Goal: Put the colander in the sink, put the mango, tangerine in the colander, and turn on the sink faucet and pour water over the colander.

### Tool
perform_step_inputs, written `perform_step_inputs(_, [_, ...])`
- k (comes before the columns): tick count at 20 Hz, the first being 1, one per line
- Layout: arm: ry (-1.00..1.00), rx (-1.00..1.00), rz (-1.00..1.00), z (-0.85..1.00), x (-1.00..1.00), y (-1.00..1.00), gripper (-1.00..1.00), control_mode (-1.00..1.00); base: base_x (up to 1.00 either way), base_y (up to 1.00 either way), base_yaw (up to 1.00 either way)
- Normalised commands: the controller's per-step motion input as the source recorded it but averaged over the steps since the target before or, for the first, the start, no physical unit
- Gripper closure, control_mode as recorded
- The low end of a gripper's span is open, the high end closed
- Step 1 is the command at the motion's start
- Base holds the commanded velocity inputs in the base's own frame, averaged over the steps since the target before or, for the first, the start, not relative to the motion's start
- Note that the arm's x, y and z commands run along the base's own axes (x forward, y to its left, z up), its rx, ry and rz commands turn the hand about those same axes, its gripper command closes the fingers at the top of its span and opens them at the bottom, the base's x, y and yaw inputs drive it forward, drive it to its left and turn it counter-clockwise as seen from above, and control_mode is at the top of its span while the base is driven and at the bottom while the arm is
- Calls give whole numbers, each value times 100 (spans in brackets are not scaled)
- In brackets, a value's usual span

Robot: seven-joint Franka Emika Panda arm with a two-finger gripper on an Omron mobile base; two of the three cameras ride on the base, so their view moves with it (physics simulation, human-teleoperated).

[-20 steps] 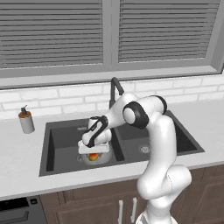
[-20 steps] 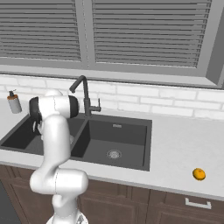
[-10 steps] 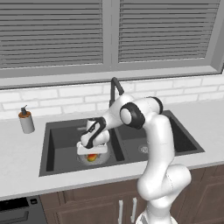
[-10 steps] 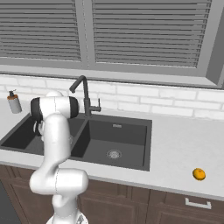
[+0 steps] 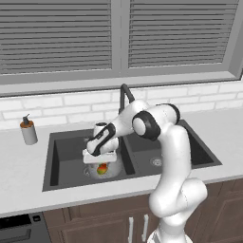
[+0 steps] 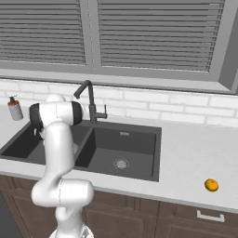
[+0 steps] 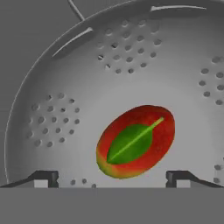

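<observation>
With the mango (image 7: pixel 135 141) lying in the colander (image 7: pixel 61 113) and the fingers (image 7: pixel 43 177) released, a straight lift clear of the rim suited best before fetching the tangerine (image 6: pixel 211 185).

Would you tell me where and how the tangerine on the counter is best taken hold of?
Grip the tangerine across its widest middle, coming straight down from above. It is a small round fruit sitting alone on the flat counter right of the sink, so any jaw direction should do; a hold above the middle would likely slip off the curve.
</observation>
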Motion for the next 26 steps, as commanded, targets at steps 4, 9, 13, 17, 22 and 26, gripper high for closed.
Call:
perform_step_inputs(4, [-5, 0, 0, 80, 0, -18, -100, -100, 0, 0, 0])
perform_step_inputs(9, [-7, 0, 0, 93, -26, -10, -100, -100, 0, 0, 0])
perform_step_inputs(13, [-9, 0, 0, 100, -69, 0, -100, -100, 0, 0, 0])
perform_step_inputs(17, [-6, 0, 0, 100, -64, 0, -100, -100, 0, 0, 0])
perform_step_inputs(22, [-1, 0, 0, 100, -39, -6, -100, -100, 0, 0, 0])
perform_step_inputs(26, [-5, -3, 3, 99, -75, -40, -100, -100, 0, 0, 0])
